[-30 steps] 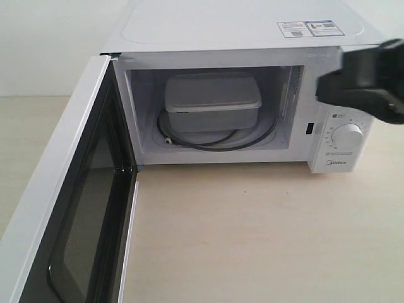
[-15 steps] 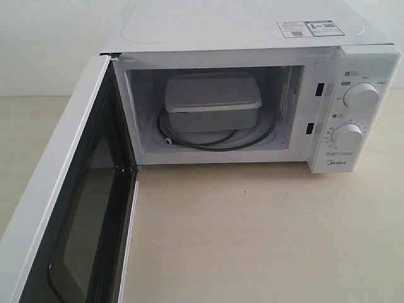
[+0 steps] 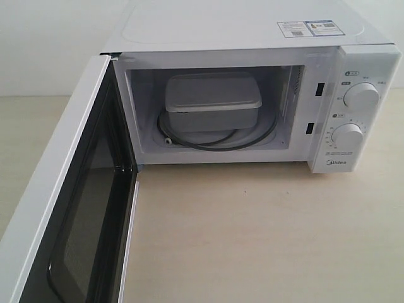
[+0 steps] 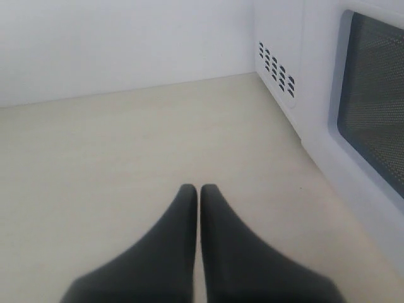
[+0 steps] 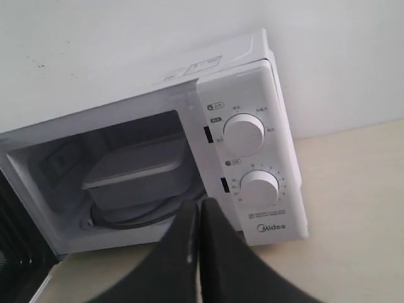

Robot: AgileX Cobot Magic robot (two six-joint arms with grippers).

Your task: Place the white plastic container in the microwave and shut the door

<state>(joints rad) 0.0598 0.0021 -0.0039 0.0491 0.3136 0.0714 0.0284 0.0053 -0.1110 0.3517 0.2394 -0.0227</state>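
Placed and waiting: the white plastic container (image 3: pixel 213 101) sits lidded inside the microwave (image 3: pixel 240 28), on the glass turntable (image 3: pixel 255 140) toward the cavity's rear. The door (image 3: pixel 57 189) stands swung wide on the microwave's hinge side. The left hand (image 4: pixel 199 189), fingers pressed together and empty, hovers over the table (image 4: pixel 113 164) outside the door, near the microwave's vented side wall (image 4: pixel 276 63). The right hand (image 5: pixel 199 203), likewise pressed together and holding nothing, hangs in front of the microwave's dials (image 5: pixel 245 134). Only the closing appears left. The left hand looks best placed to push flat on the door's outer face, far from the hinge, sweeping steadily until it latches without shoving the microwave.
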